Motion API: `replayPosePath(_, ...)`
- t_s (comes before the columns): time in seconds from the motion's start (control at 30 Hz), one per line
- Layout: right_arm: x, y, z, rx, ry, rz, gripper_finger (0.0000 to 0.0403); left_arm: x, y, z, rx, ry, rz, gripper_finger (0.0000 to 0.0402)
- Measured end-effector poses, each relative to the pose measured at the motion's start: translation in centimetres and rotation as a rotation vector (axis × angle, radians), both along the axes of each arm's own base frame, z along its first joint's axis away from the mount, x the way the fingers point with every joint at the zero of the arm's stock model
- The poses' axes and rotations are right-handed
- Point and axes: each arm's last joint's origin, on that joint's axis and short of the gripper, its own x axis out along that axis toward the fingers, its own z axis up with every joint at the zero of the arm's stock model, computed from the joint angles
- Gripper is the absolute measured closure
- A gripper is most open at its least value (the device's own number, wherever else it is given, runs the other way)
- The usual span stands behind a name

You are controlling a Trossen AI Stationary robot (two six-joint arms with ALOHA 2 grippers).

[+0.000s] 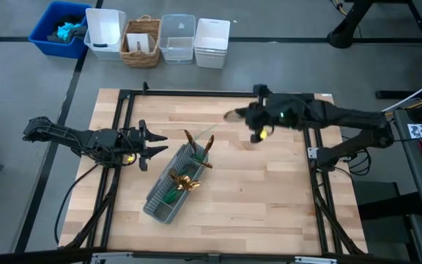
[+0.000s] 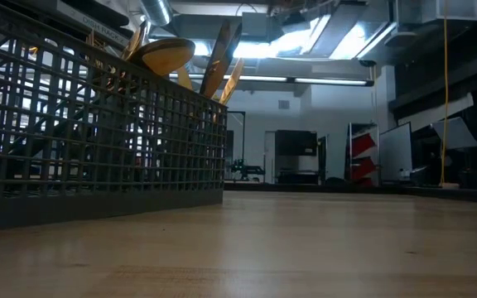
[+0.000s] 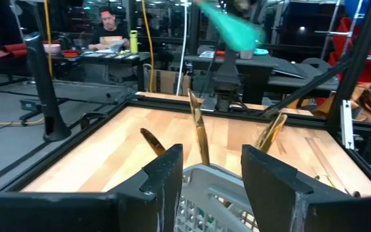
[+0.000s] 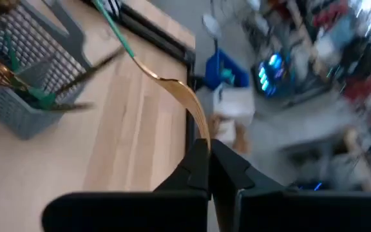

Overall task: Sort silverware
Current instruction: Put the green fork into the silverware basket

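Bare table (image 1: 269,205) lies open right of the caddy (image 1: 168,192), whose upright silverware (image 1: 196,145) sticks up into open space.

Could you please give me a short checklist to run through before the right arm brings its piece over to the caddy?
1. Right gripper shut on the fork by its gold head, green handle pointing away: ok.
2. Grip firm enough for the swing: cannot tell.
3. Caddy lying on the table, silverware already inside: ok.
4. Left gripper open, right beside the caddy's near end, possibly in the path: not ok.
5. Which compartment holds forks: cannot tell.
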Motion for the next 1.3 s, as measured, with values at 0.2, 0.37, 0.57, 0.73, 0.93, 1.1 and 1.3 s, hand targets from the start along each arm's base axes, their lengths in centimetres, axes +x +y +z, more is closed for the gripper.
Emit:
replayPosePath(0.2, 2.2, 3.8, -0.9, -0.21, 0.045, 0.084, 0.0399, 0.0, 0.0, 0.0, 0.001, 0.0, 0.017, 0.0253)
replayPosePath(0.37, 4.7, 6.0, -2.5, -0.406, 0.106, 0.125, 0.0398, 0.0, 0.1, 0.0, 0.001, 0.0, 0.018, 0.0254)
replayPosePath(0.57, 7.2, 7.3, -4.6, -0.564, 0.182, 0.176, 0.0397, 0.0, 0.1, 0.0, 0.001, 0.001, 0.019, 0.0253)
replayPosePath(0.73, 8.3, 7.7, -6.0, -0.588, 0.224, 0.206, 0.0397, 0.0, 0.1, 0.0, 0.001, 0.002, 0.018, 0.0253)
replayPosePath(0.93, 9.6, 8.1, -7.9, -0.578, 0.267, 0.255, 0.0396, 0.0, 0.1, 0.0, 0.032, 0.008, 0.017, 0.0253)
replayPosePath(1.1, 11.0, 8.5, -10.2, -0.602, 0.336, 0.329, 0.0396, 0.0, 0.0, 0.0, 0.036, 0.009, 0.016, 0.0253)
replayPosePath(1.3, 11.8, 8.6, -11.2, -0.651, 0.363, 0.358, 0.0395, 0.0, 0.0, 0.0, 0.038, 0.01, 0.016, 0.0254)
